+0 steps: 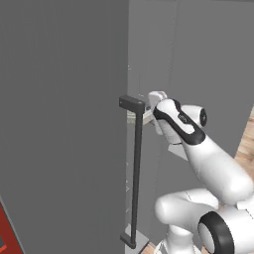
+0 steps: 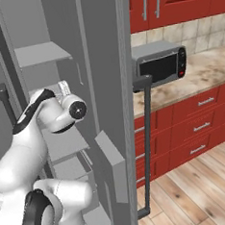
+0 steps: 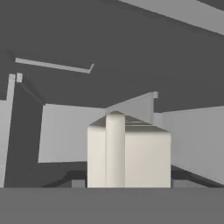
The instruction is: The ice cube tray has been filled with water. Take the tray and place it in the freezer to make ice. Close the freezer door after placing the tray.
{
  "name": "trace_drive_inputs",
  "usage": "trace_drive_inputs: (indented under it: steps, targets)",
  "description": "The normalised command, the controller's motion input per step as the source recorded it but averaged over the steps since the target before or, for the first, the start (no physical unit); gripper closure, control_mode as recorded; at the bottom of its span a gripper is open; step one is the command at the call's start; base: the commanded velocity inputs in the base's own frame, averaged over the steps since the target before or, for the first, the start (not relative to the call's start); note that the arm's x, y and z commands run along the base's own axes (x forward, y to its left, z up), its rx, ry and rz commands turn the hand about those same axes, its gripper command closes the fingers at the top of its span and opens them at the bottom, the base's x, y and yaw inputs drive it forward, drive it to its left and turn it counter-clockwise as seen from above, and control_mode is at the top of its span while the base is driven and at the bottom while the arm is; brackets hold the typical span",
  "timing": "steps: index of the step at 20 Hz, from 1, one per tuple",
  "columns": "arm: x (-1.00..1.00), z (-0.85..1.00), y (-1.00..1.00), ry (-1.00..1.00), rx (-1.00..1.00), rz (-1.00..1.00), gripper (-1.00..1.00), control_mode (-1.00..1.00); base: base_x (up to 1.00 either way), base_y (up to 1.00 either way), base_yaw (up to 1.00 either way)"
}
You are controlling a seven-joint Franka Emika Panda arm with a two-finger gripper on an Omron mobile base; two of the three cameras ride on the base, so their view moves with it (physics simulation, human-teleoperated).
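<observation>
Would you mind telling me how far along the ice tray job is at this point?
Done: the door stands open and the tray is picked up. In hand: the gripper is shut on the tray, reaching in among the freezer shelves. Left: set the tray down, let go, pull out and close the door.

Arm (image 1: pixel 198 144) reaches past freezer door (image 1: pixel 59 129) handle (image 1: pixel 136 173).
</observation>
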Motion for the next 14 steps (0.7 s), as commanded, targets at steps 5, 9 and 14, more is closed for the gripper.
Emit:
trace_drive_inputs:
  steps: [5,9,14]
  targets:
    - [0.36,-0.13,0.03,0.03,-0.01,0.00,1.00,-1.00,0.00,0.00,0.00]
    - [0.37,-0.20,0.07,0.02,-0.02,0.00,1.00,-1.00,0.00,0.00,0.00]
    - [0.32,-0.31,0.19,0.01,-0.05,0.00,1.00,-1.00,0.00,0.00,0.00]
